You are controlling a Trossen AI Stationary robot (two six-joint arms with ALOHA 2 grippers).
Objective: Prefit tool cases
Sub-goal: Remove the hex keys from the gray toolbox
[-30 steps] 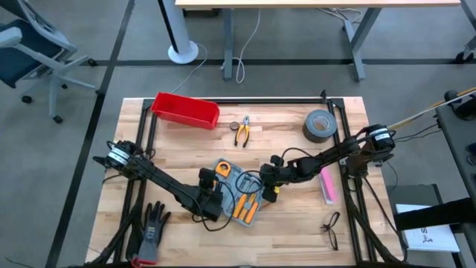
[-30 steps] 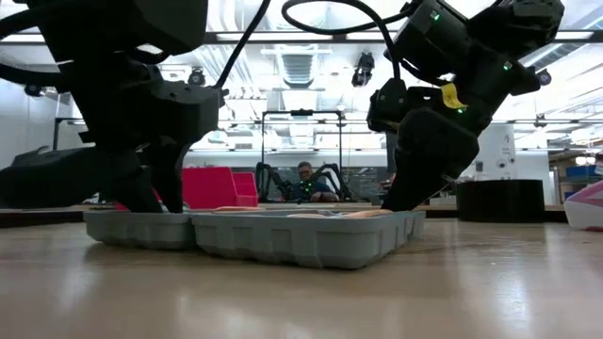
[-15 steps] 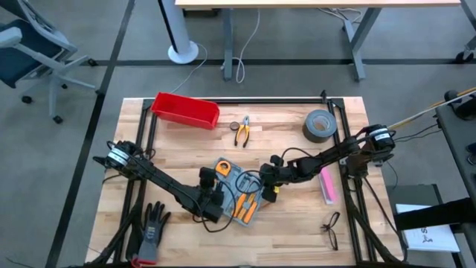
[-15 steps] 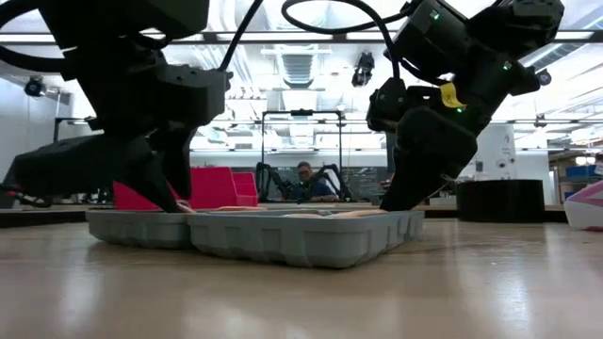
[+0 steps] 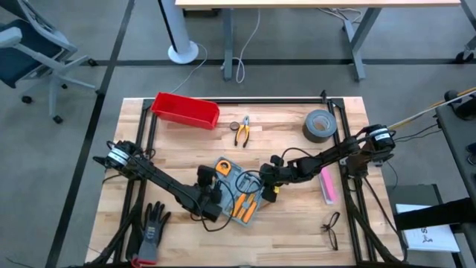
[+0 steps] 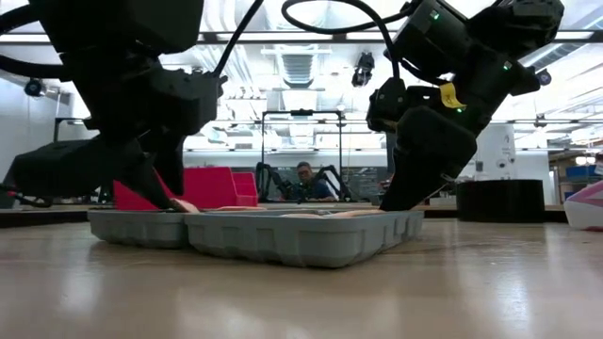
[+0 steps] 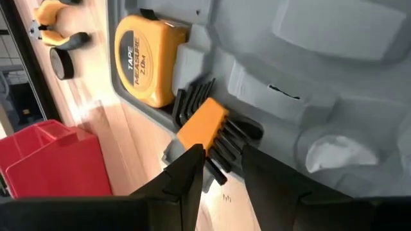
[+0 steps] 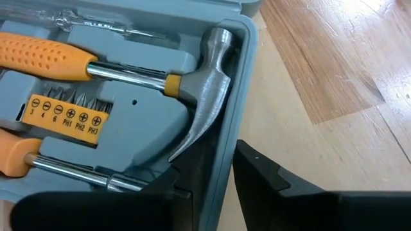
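Open tool case (image 5: 236, 192) lies mid-tabletop (image 5: 282, 231); left gripper (image 7: 221, 168), fingers narrowly parted, straddles the hex-key set (image 7: 205, 128), right gripper (image 8: 215, 173) pinches the case wall by the hammer (image 8: 202, 109); a tug could spill tools

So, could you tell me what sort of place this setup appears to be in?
Probably a robotics lab or workshop: a wooden workbench carries an open tool case and duct tape, more robot arms stand behind, and an office chair sits on the grey floor.
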